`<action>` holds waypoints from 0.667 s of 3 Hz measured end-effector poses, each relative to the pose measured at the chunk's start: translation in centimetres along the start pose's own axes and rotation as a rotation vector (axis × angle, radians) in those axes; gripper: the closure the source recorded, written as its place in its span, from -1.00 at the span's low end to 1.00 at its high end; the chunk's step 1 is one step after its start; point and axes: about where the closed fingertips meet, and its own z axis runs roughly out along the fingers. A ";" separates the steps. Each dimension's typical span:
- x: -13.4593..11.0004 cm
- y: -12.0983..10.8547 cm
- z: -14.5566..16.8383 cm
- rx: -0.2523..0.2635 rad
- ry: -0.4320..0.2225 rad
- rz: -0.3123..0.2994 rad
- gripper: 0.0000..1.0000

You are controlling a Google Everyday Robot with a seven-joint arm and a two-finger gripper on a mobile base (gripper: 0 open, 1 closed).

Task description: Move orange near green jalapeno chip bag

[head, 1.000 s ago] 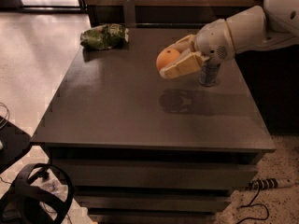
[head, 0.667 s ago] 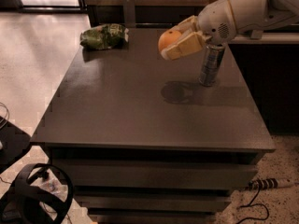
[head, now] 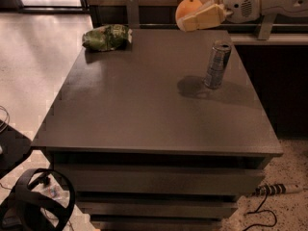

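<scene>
My gripper (head: 192, 12) is up high over the far edge of the dark table (head: 144, 109), right of centre, and is shut on the orange (head: 187, 6), which shows between the pale fingers (head: 204, 17). The green jalapeno chip bag (head: 107, 36) lies wrinkled at the table's far left corner. The orange hangs well above the tabletop and to the right of the bag, about half the table's width away.
A tall silver can (head: 217, 64) stands upright on the right half of the table, below and right of my gripper. A dark counter runs along the right. Cables and a black headset (head: 43, 201) lie on the floor in front.
My gripper has lifted the orange up and away from beside the can, toward the far edge of the table. The can and the bag have not moved.
</scene>
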 end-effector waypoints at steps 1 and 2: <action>-0.3 -1.6 0.1 0.071 -0.028 -0.005 1.00; -0.3 -1.6 0.2 0.070 -0.028 -0.004 1.00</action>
